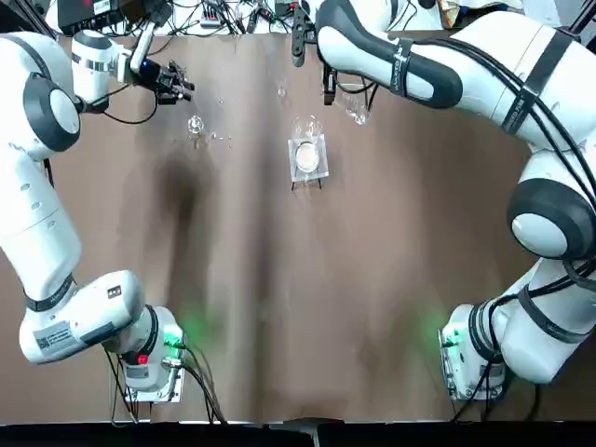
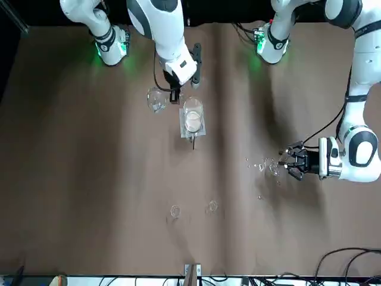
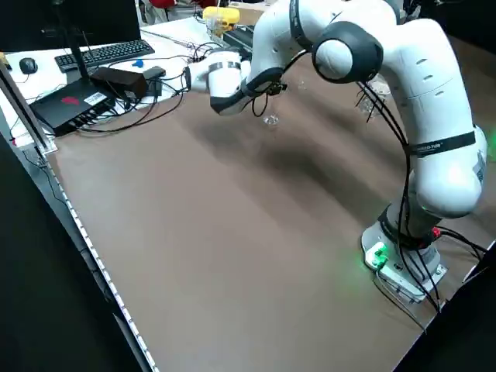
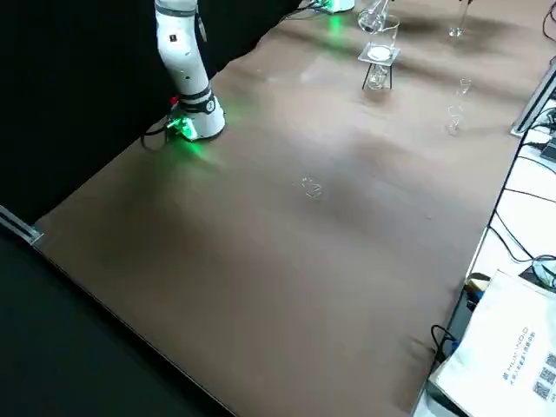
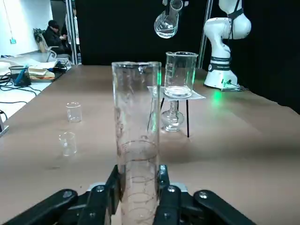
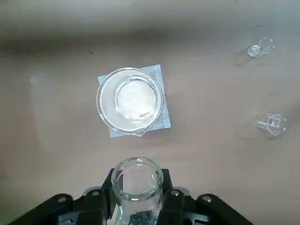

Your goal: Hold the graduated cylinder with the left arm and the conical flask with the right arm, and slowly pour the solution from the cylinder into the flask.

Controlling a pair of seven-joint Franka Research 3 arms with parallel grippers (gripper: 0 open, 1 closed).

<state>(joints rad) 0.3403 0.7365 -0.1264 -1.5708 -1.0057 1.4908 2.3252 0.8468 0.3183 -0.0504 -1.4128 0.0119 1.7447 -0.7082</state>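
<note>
Brown bench (image 1: 279,307) carries both arms' bases at the near edge. R arm (image 1: 484,65) reaches over the far centre; its hand (image 6: 138,199) is clenched on the conical flask (image 6: 137,180), held up off the bench w/ mouth facing the wrist cam, just beside the beaker (image 1: 307,149) on its small stand. L arm (image 1: 47,168) stretches to the far left; L hand (image 5: 136,197) is grasping the graduated cylinder (image 5: 136,154) near its foot, fingers (image 5: 167,199) pressed on both sides, tube upright w/ liquid low inside. Two tiny glass cups (image 5: 70,126) sit near the far edge, well apart from the beaker.
</note>
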